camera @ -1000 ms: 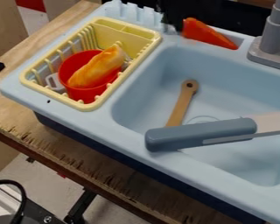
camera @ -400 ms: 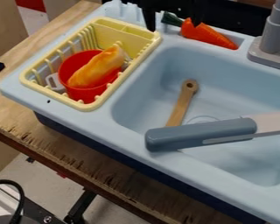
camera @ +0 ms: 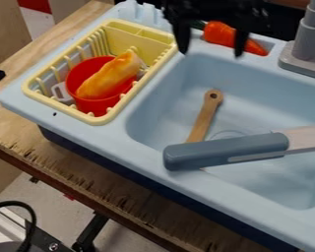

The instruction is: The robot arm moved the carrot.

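At the top of the camera view the black gripper (camera: 211, 48) hangs over the sink's back rim, its two fingers spread apart and open. Behind them the orange carrot (camera: 222, 34) lies on the back ledge, left of the faucet, its tip pointing right. One finger covers part of the carrot, and its green top is mostly hidden behind the gripper. Nothing shows between the fingertips over the basin edge.
The light blue sink (camera: 147, 152) holds a brown wooden-looking utensil (camera: 204, 115). A grey-handled tool (camera: 226, 150) lies across its front rim. At left, a yellow rack (camera: 129, 96) holds a red cup (camera: 88, 67) with a yellow-orange item (camera: 110, 78). A grey faucet (camera: 308, 47) stands at right.
The gripper has come forward and lower from the top edge, with both fingers now in view and one in front of the carrot. The carrot lies in the same place.
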### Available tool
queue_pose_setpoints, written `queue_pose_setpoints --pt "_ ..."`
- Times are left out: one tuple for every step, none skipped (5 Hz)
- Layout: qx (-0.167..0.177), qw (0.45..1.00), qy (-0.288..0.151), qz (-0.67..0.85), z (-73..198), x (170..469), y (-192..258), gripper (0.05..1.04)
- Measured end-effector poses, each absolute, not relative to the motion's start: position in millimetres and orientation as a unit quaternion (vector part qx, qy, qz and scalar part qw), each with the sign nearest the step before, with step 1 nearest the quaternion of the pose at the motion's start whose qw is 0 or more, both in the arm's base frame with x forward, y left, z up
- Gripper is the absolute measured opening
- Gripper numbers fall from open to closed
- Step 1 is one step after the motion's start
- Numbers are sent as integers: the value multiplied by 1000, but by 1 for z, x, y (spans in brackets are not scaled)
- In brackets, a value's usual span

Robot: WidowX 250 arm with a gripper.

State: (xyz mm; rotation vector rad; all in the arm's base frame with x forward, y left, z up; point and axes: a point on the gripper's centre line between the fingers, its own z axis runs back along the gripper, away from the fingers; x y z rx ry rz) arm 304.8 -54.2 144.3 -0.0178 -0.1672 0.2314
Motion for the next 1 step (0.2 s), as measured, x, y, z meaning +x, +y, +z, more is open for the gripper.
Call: queue_pose_setpoints --pt "-12 995 -64 75 144 288 -84 1000"
